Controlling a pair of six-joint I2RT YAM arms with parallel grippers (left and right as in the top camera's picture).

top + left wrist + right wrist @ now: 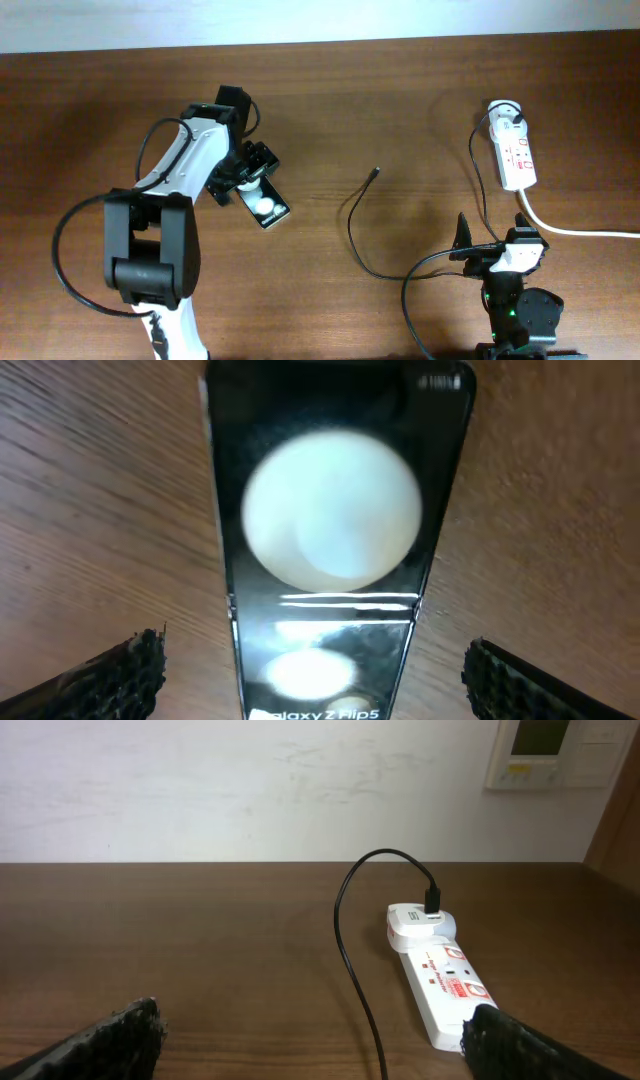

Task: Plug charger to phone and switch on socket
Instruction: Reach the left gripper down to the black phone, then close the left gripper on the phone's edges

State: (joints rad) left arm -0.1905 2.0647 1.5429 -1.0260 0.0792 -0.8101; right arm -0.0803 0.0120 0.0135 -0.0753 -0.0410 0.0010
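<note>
The phone [268, 208] is a black slab with white round patches, lying flat left of the table's centre. In the left wrist view the phone [330, 530] fills the middle, lettering end farthest from the camera. My left gripper [250, 185] is open, with one finger on each side of the phone [312, 650] and a gap to both. The charger cable [352, 225] lies loose, its connector tip [375, 171] on bare wood mid-table. The socket [515, 152] lies at the far right. My right gripper [492, 238] is open and empty, short of the socket [440, 982]; the black cable [350, 960] runs between its fingers [315, 1040].
A thick white cord [575, 231] leaves the socket toward the right edge. The charger cable's plug [432, 902] sits in a white adapter on the socket. A white wall with a control panel [540, 750] stands behind the table.
</note>
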